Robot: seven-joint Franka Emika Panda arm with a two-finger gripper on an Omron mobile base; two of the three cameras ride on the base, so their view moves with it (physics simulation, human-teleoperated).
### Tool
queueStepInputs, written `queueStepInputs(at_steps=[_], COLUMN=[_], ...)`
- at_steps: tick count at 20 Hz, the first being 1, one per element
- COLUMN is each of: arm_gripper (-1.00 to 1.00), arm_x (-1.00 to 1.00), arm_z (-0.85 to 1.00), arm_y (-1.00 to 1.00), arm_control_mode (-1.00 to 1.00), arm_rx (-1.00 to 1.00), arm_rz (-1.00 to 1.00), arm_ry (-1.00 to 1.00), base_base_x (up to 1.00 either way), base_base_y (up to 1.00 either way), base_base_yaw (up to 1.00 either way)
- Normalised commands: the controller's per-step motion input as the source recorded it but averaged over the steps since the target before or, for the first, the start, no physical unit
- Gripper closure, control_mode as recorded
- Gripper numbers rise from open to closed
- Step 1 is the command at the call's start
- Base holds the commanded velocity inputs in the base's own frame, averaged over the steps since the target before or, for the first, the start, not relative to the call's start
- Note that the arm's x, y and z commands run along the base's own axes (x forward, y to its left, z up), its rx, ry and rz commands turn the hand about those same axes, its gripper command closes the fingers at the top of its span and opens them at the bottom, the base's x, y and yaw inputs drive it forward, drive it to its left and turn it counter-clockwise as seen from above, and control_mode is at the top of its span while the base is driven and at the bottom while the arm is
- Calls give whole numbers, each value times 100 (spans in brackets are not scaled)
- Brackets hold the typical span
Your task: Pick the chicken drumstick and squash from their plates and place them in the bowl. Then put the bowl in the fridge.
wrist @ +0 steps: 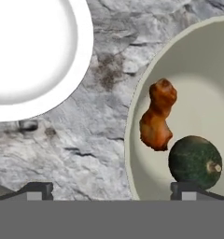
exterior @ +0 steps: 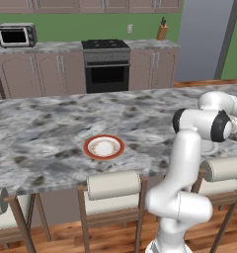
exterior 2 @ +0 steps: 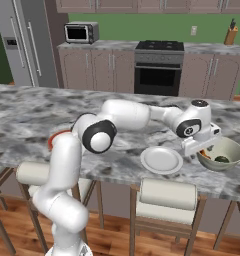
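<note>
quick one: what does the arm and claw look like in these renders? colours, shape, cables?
The arm is glossy white, built of rounded tubular links, with black bands at the joints and round white end caps ringed in black. The hand is a white boxy block with a dark round cap on top. The claw has two small dark grey fingertips with lighter grey square pads. No cables show.

Bowl (wrist: 198, 70): right side cut off by the frame edge.
White plate (wrist: 30, 51): left of the bowl, cropped at the top and left edges.
</note>
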Motion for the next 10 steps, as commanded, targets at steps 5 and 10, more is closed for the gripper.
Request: queueStepInputs(at_steps=[5, 10], arm_gripper=[-100, -100], arm_x=[18, 14], arm_z=[-18, -19], arm_y=[-18, -14], arm_control_mode=[-100, -100], arm_rx=[0, 0], arm_rz=[1, 1], arm_ry=[0, 0], base_base_x=[0, 0], base_base_y=[0, 0], base_base_yaw=[0, 0])
